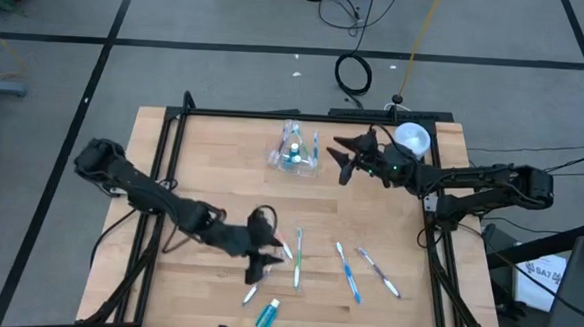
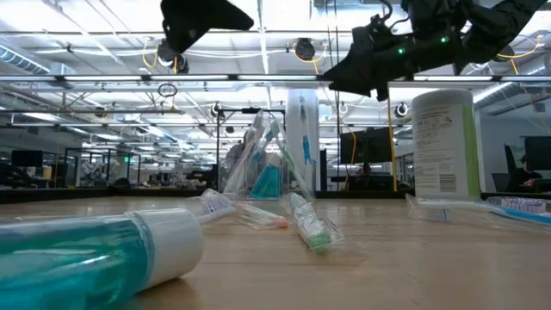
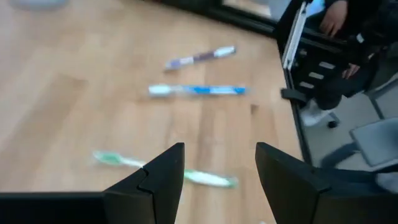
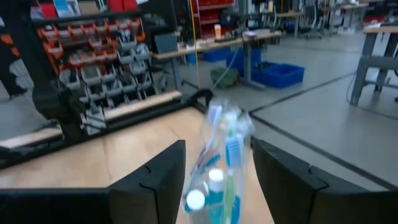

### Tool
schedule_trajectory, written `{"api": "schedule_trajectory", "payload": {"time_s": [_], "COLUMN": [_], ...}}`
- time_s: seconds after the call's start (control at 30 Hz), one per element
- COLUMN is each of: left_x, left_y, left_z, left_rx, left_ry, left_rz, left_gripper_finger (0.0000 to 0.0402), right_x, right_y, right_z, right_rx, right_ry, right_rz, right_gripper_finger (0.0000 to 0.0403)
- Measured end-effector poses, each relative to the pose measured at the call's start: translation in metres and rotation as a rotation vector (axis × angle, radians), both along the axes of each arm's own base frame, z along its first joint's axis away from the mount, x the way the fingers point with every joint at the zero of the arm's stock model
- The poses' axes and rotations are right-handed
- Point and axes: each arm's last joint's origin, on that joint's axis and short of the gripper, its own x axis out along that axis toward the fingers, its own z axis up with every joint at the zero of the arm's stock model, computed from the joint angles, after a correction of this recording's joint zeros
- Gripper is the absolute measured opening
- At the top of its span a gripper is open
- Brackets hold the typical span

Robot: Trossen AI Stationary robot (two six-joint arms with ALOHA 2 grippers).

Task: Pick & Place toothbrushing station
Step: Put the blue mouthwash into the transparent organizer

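A clear holder (image 1: pixel 295 152) stands at the table's far middle with toothbrushes and a teal tube in it; it also shows in the right wrist view (image 4: pixel 221 168). My right gripper (image 1: pixel 338 156) is open and hangs in the air just right of the holder, pointing at it and touching nothing. A green toothbrush (image 1: pixel 297 256) lies flat on the wood near the front. My left gripper (image 1: pixel 273 251) is open just left of it and above it; in the left wrist view the brush (image 3: pixel 202 177) lies beyond the open fingers (image 3: pixel 219 180).
A blue toothbrush (image 1: pixel 348 272) and a purple-grey one (image 1: pixel 378 272) lie right of the green one. A teal tube (image 1: pixel 267 313) and a toothbrush lie at the near edge. A white canister (image 1: pixel 411 140) stands at the far right. A black frame (image 1: pixel 275 115) rims the table.
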Motion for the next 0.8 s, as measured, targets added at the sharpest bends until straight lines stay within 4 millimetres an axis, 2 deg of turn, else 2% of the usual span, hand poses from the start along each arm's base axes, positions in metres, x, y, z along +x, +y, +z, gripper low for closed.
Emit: {"api": "schedule_trajectory", "payload": {"time_s": [0.13,0.23,0.37,0.47,0.7,0.8], "left_x": [0.015,0.025,0.034,0.037,0.042,0.045], "left_y": [-0.019,-0.038,-0.067,-0.082,-0.096,-0.099], "left_z": [0.001,-0.005,-0.031,-0.048,-0.084,-0.095], "left_rx": [-0.156,-0.210,-0.239,-0.236,-0.255,-0.254], "left_ry": [0.092,0.152,0.244,0.330,0.531,0.550], "left_rz": [0.026,0.009,0.006,0.029,0.090,0.086], "left_gripper_finger": [0.0205,0.0204,0.0204,0.0204,0.0204,0.0204], "right_x": [0.000,0.000,0.000,0.001,0.005,0.006], "right_y": [0.000,0.000,0.002,0.006,0.027,0.035], "right_z": [0.002,0.001,-0.003,-0.006,-0.013,-0.014], "right_rx": [-0.006,-0.003,0.063,0.123,0.149,0.146], "right_ry": [-0.020,-0.013,0.005,0.003,0.081,0.090], "right_rz": [0.000,0.002,0.004,0.016,0.096,0.130], "right_gripper_finger": [0.0180,0.0180,0.0180,0.0180,0.0180,0.0180]}}
